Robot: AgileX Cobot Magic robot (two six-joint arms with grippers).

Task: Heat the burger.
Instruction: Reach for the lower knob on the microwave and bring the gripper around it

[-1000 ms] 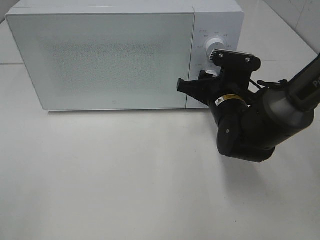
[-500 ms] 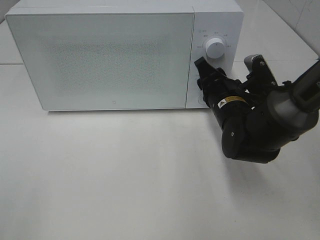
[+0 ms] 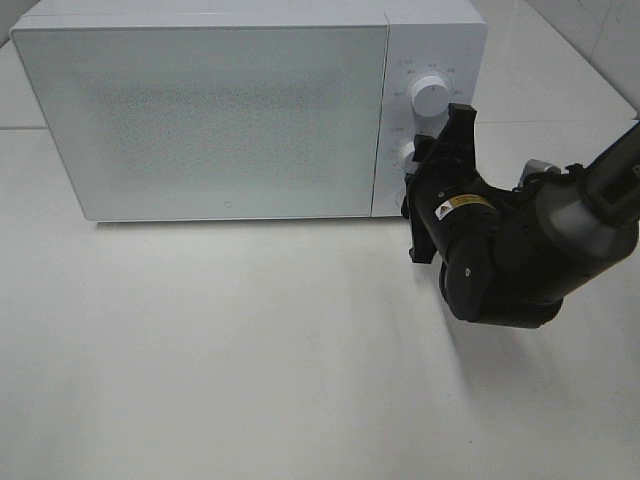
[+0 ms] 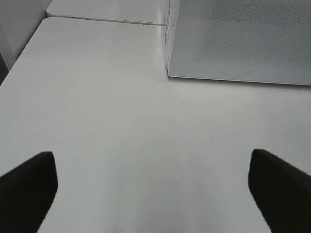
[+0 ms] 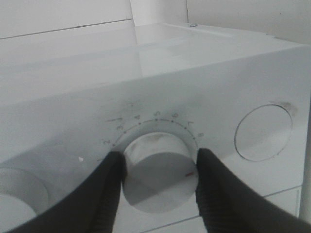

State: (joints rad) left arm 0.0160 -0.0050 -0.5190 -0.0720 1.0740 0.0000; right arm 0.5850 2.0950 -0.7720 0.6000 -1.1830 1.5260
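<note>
Over the last second the right gripper (image 5: 158,162) has rolled round from lying flat to standing nearly on edge, and is now on the lower knob (image 5: 156,180) of the microwave (image 3: 200,110). The wrist view shows its two black fingers (image 5: 108,191) pressed against opposite sides of that knob, half closed and clasping it, with a ring of numbers above it and a small red mark near one finger. The left gripper (image 4: 153,182) hangs fully spread over the bare table (image 3: 250,360), holding nothing. The burger is nowhere to be seen. The door (image 3: 210,120) is shut and frosted, so it is probably inside, though that cannot be told from here. The step in hand looks like setting the time. To do it well, the wrist should turn about the knob's own centre, so the fingers do not drag sideways and slip off its smooth rim. The squeeze should be firm enough to carry the knob round, but not so hard that it pushes the light microwave back. The red mark should be watched against the numbers and stopped at a short setting. If the wrist runs out of turn, it is better to let go and take a fresh hold than to force it.
</note>
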